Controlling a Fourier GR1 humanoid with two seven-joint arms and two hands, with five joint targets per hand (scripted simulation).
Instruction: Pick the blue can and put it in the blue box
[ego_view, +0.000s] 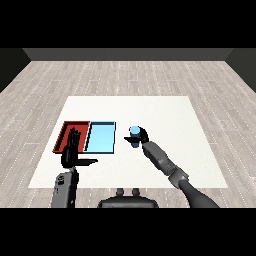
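A blue can (134, 132) stands upright on the white table to the right of the light blue tray (101, 136). My right hand (141, 137) has its fingers curled round the can from the right and near side. The light blue tray holds nothing. My left hand (71, 149) is raised with straight fingers over the near edge of the red tray (67, 129), its thumb pointing right.
The red tray lies directly left of the light blue tray, touching it. The white table (165, 115) stretches wide behind and to the right of the can. A grey wooden floor surrounds the table.
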